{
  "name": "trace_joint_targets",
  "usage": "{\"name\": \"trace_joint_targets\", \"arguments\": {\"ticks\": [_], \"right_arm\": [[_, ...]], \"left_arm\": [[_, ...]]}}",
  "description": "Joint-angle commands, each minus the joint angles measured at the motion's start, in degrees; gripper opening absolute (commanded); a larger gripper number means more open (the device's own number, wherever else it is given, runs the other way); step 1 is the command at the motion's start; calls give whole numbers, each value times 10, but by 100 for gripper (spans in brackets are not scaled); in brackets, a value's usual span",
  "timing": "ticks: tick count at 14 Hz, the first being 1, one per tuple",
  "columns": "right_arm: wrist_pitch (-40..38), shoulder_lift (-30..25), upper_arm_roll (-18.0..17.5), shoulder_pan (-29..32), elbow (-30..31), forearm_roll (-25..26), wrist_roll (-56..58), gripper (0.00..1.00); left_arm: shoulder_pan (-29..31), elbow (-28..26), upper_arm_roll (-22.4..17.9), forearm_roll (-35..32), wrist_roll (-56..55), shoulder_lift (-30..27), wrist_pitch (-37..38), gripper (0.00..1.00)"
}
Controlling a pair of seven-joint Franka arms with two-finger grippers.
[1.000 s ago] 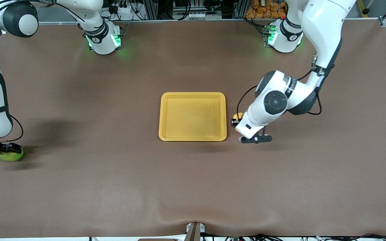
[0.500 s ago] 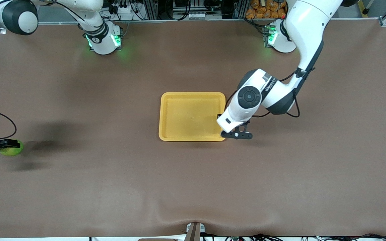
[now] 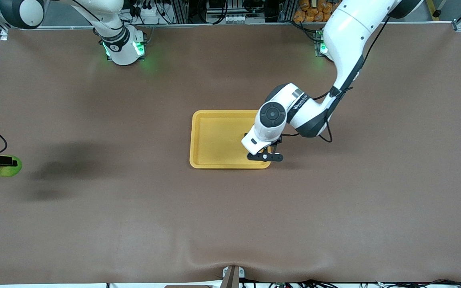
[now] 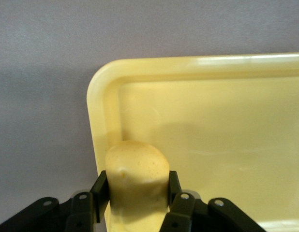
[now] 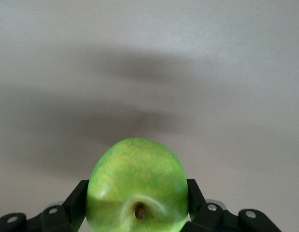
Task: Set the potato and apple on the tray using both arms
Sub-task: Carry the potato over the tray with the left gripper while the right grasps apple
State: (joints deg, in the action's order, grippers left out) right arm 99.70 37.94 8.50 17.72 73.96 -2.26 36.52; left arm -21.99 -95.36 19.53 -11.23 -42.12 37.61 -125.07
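I am holding the potato (image 4: pixel 137 181) tight in the left gripper (image 3: pixel 265 154), up over the corner of the tray (image 3: pixel 214 140) that is closest to the left arm's end and the front edge. The tray is sitting in the middle of the table. I am gripping the apple (image 3: pixel 7 166) in the right gripper (image 5: pixel 137 212), up in the air over the right arm's end of the table, well apart from the tray. Nothing is lying on the tray yet. I think both drops are still to do, potato first.
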Motion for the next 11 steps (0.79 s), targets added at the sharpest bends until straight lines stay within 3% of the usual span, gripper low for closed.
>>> {"name": "trace_joint_targets", "arguments": {"ticks": [1,7,11], "right_arm": [[-33,-36,1,-9,13,-2,1,0],[-100,-73,0,-22,18,-10,-1,0],[-112,-131,0,-54,70,-9,-59,0]], "left_arm": [[-15,23,-6,-29,-34,20,3,0],[-15,23,-6,-30,-37,32,-5,1],[-15,26,-6,-31,-37,37,-5,35]]}}
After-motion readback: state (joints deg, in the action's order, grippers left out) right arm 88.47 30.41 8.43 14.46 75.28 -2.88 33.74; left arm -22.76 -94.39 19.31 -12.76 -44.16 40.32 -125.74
